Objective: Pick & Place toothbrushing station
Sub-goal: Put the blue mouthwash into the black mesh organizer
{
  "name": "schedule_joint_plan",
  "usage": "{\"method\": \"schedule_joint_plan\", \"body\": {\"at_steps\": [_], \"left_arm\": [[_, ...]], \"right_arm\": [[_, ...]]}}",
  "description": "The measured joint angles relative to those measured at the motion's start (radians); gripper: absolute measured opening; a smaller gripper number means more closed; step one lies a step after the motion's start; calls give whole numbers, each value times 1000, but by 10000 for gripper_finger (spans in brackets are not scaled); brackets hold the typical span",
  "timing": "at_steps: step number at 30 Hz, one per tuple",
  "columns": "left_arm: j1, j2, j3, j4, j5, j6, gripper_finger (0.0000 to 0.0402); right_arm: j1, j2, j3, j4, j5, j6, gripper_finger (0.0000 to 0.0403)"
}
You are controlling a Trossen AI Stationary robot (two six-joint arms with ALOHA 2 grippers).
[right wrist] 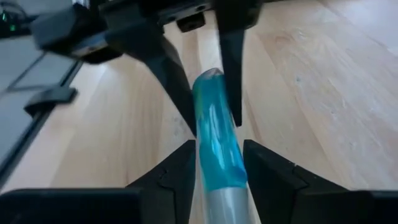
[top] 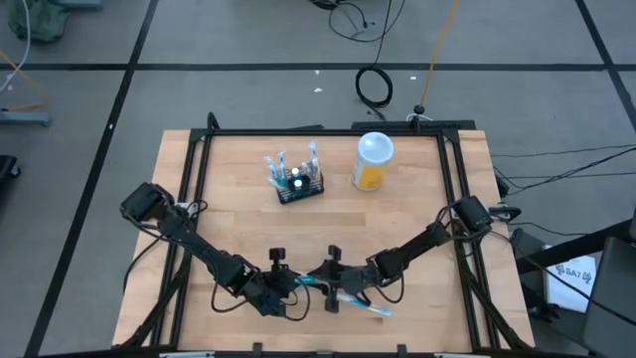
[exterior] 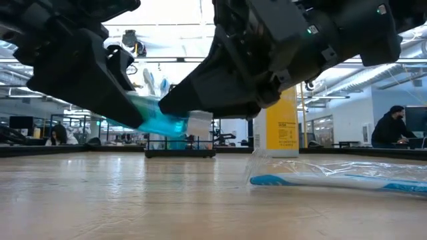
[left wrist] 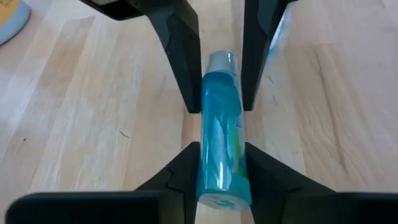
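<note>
Wooden tabletop (top: 238, 219) up front: left gripper (top: 281, 282) and right gripper (top: 331, 278) both clamp one blue tube (left wrist: 221, 149), jaws narrow.

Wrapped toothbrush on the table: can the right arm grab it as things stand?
Probably not yet. The right tool and left tool are both shut on the blue tube. The wrapped toothbrush lies close by, unobstructed, once it lets go.

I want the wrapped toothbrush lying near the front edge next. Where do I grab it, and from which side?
Probably mid-handle, from straight above, fingers across its narrow width: the wrapped toothbrush lies flat on the table, leaving nothing to get under. The left gripper and right gripper both hold the blue tube.
</note>
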Motion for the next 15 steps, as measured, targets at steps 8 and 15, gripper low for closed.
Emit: {"method": "schedule_joint_plan", "body": {"at_steps": [8,15], "left_arm": [[0,0,0,-1,-6,-1,110],[0,-1,0,-3,-1,-1,104]], "right_arm": [[1,0,0,-31,-2,-93,132],[9,-40,-1,-103,3,0,132]]}}
